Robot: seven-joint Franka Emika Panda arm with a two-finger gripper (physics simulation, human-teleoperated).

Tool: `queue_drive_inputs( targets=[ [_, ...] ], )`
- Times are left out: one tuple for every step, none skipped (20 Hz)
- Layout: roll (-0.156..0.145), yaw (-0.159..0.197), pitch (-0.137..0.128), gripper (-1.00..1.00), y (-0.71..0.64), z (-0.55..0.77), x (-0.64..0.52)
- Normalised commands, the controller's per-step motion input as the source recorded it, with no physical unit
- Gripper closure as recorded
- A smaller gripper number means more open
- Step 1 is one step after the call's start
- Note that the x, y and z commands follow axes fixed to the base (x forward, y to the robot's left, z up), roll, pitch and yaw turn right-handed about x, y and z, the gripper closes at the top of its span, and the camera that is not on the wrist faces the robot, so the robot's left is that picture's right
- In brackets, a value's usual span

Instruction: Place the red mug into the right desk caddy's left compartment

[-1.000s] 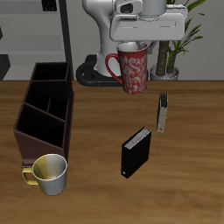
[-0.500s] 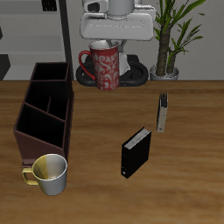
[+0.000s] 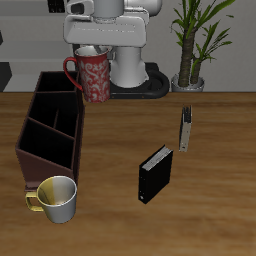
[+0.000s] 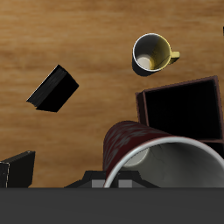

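One red mug (image 3: 92, 75) upright, handle away from right desk caddy (image 3: 52, 125); gripper (image 3: 95, 50) clamps rim.

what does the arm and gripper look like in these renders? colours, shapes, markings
The arm is glossy white with rounded segments and dark joint seams. The gripper has a wide, boxy white hand body. In the wrist view its underside reads dark grey. No cables or markings visible; fingers mostly hidden.

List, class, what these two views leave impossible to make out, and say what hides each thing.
- Jaws: exterior view, hidden behind the red mug; wrist view, only the fingertips show, gripping the mug's rim.
- Red mug's base: wrist view, cut off by the frame edge.
- Right desk caddy: wrist view shows only one compartment; the rest is cut off.
- Silvery mug: its inside is too small to read.
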Motion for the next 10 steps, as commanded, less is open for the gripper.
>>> queue_drive_inputs(
  targets=[
    [0.139,0.096,0.03,1.0,-0.44,0.18,0.06],
    [-0.16,-0.022,-0.099,1.0,-0.55,0.16,-0.1],
    [-0.057,-0.131,0.026,1.0,-0.77,0.2,0.18],
    [0.019,-0.012,0.007,1.0,-0.25,0.03,0.12],
    [-0.131,-0.048,0.043,1.0,-0.78,-0.01,0.27],
    [0.0,0.0,0.0,1.0,-0.02,-0.01,-0.07],
    [-0.017,-0.014,0.076,1.0,-0.35,-0.16,0.25],
    [0.049,0.083,0.03,1.0,-0.31,-0.15,0.22],
    [-0.099,0.009,0.031,1.0,-0.36,-0.16,0.22],
    [0.093,0.046,0.077,1.0,-0.13,-0.2,0.32]
  ],
)
